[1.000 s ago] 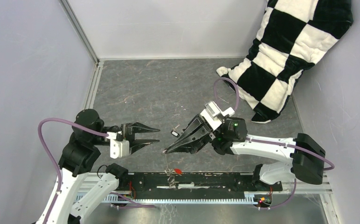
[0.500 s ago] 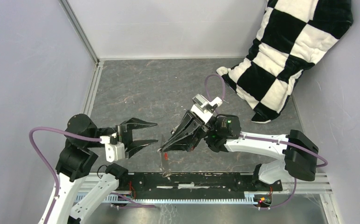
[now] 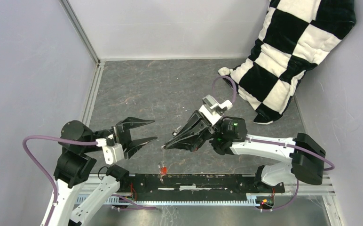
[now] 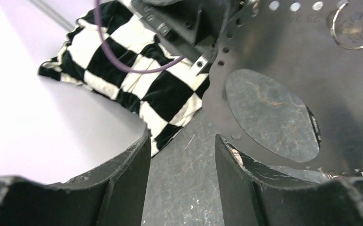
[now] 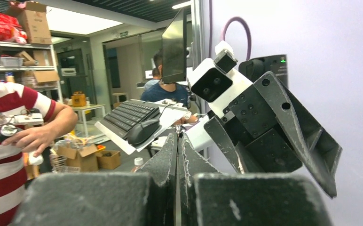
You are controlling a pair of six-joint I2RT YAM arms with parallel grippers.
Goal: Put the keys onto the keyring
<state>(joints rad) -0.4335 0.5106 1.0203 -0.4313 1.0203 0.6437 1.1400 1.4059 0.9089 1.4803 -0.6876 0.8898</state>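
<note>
My right gripper is shut on the top of the thin grey keyring, which hangs edge-on below its tips. The red key dangles at the ring's lower end, just above the front rail. The black key lies on the table beside the right fingers. My left gripper stands open to the left of the ring, apart from it, with nothing between its fingers. The right wrist view shows the right gripper pressed on a thin metal strip. In the left wrist view the left gripper is open, and the keyring shows as a silvery loop at the upper right.
A black-and-white checkered cushion leans in the back right corner. A black rail runs along the table's near edge between the arm bases. Grey walls close in the left, back and right sides.
My left gripper opened wider and rose a little. The right gripper, still shut, moved slightly with the ring. The red key shifted left and now swings under the ring.
</note>
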